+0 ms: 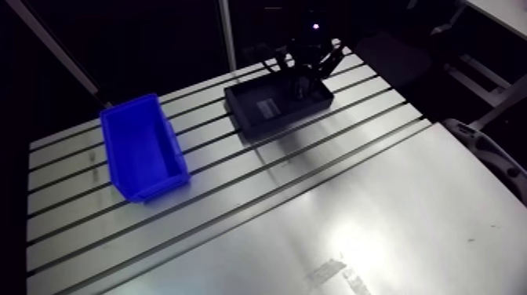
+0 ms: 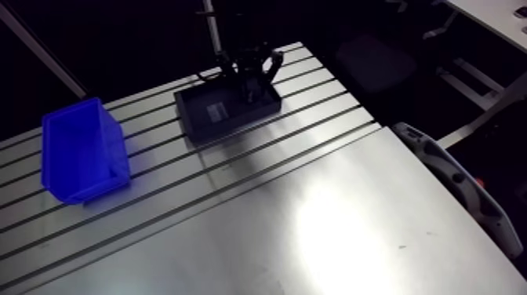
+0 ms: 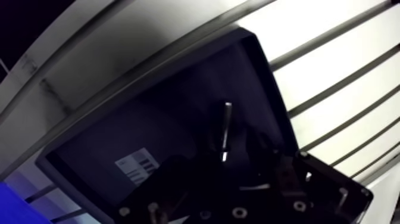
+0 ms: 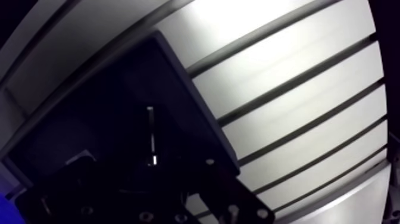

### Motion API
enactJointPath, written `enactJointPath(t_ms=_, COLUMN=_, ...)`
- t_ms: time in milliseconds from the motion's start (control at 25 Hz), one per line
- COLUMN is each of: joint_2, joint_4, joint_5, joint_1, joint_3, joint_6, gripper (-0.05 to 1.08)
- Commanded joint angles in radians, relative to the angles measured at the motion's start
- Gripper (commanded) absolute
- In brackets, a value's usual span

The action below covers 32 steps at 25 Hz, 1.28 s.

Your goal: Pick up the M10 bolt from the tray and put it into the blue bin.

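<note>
Slotted table [image 1: 392, 204], tray [image 1: 249, 125], bolt [image 3: 227, 128] apparently inside.

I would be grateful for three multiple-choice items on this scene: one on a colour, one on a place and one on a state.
1. What colour is the bin?
A. red
B. blue
C. green

2. Where is the bolt?
A. beside the bin
B. inside the bin
C. in the black tray

3. How does the bin stand?
A. tipped on its side
B. upright with its open top up
C. upside down

Answers:
1. B, as the arm view shows a bright blue bin.
2. C, as the wrist view shows the bolt lying on the tray's dark floor.
3. B, as the arm view looks down into the bin's open inside.
</note>
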Motion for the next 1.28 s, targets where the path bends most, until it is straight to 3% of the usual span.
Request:
enactJointPath(t_ms=40, joint_2=0.007, joint_4=0.000, joint_5=0.000, joint_1=0.000, joint_3=-0.001, joint_6=0.001, gripper=0.60)
enactJointPath(t_ms=1280, joint_2=0.015, joint_4=0.000, joint_5=-0.002, joint_1=0.002, joint_3=-0.014, joint_6=0.000, gripper=0.70)
